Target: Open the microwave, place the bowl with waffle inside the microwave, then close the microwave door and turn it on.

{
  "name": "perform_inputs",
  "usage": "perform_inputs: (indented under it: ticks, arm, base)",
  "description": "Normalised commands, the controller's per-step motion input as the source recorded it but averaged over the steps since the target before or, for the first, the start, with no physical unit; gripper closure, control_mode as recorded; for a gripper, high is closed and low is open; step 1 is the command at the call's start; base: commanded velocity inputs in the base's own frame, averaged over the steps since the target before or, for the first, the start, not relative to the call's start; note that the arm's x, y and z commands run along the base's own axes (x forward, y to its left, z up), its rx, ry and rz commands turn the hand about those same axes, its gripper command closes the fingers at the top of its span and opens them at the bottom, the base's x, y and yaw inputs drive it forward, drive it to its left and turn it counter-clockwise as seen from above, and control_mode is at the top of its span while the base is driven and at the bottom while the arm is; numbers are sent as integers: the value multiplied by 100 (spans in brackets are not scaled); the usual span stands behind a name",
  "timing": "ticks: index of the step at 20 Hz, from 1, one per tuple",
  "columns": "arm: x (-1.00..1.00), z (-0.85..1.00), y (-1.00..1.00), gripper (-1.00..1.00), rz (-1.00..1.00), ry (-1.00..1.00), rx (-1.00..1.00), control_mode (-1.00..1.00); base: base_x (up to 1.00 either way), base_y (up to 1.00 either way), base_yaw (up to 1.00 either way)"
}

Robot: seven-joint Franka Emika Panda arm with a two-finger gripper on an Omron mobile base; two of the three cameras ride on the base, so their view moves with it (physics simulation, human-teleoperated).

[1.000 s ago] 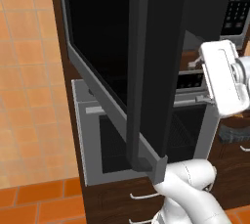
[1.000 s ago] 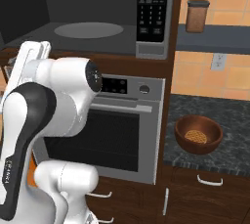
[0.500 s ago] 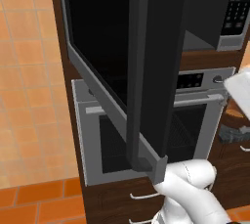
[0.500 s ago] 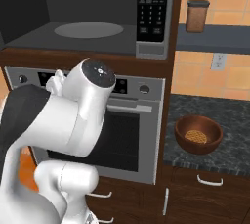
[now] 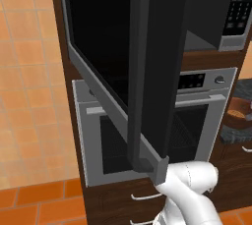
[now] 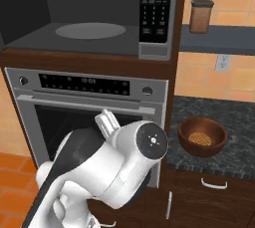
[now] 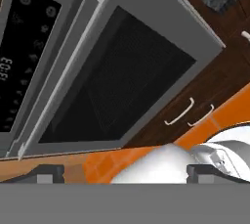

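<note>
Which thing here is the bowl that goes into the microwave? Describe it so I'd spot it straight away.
Find the silver oven below the open microwave. Right of it lies a dark speckled counter, and the bowl sits there: round, dark brown, holding a golden waffle, unlike the tall brown jar on the shelf above.

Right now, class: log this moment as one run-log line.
microwave door: open | bowl with waffle: on counter | claw: open, empty

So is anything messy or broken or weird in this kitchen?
Nothing looks spilled or broken. The microwave door hangs wide open, showing the bare turntable inside. The bowl sits upright on the dark counter with the waffle flat inside it. The jar stands straight on its shelf.
</note>
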Motion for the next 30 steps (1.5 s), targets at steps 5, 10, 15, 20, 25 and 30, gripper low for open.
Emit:
perform_inputs:
  ticks: [5, 10, 15, 20, 25, 30]
  arm:
    - [88, -52, -100, -100, -17, 1, 18, -100]
    - [85, -55, -100, -100, -24, 14, 0, -100]
    - [85, -43, -100, -100, -13, 14, 19, -100]
    - [79, -41, -100, -100, -5, 1, 28, -100]
    - [42, -43, -100, -100, -3, 1, 6, -100]
    - [21, -40, -64, -100, -3, 3, -1, -100]
  base:
    - [0, 0, 0]
    - [0, 0, 0]
    - [0, 0, 0]
    - [0, 0, 0]
    - [0, 0, 0]
    - [0, 0, 0]
